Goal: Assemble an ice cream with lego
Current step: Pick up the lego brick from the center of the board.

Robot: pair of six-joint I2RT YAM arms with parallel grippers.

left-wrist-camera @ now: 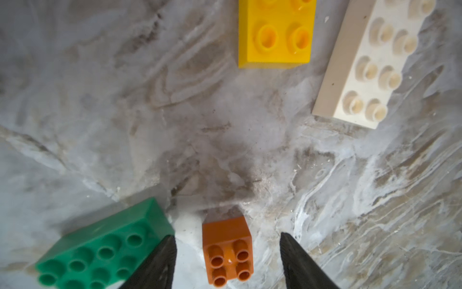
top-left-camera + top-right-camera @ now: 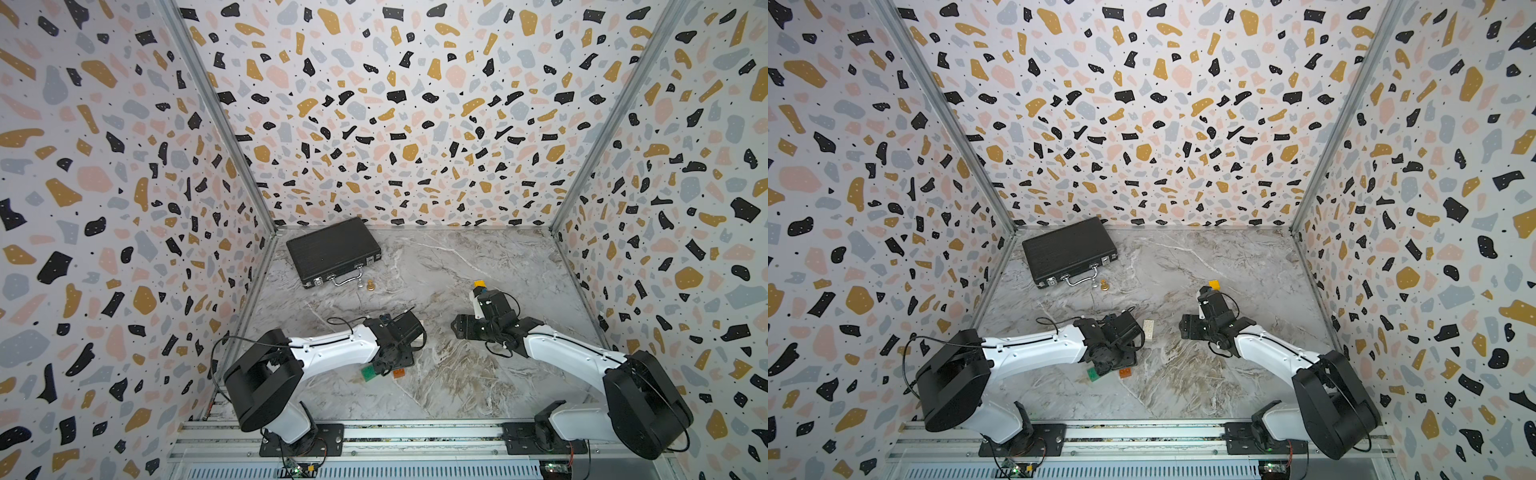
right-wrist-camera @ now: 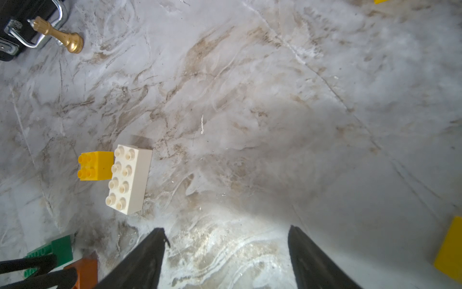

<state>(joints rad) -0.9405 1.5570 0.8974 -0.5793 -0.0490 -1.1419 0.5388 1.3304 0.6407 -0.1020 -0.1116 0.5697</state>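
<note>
Marble tabletop (image 2: 457,386) holds loose lego (image 1: 360,62), black briefcase (image 2: 332,249), brass piece (image 2: 370,285).

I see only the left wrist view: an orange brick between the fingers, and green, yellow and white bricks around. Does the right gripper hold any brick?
Observer: No. The right gripper is open above bare table, holding nothing.
Operator: Is there another yellow brick?
Observer: Yes, a second yellow brick sits beyond the right arm, toward the back wall.
Operator: Anything that is not lego?
Observer: A black briefcase lies in the back left corner, a gold chess piece beside its handle.
</note>
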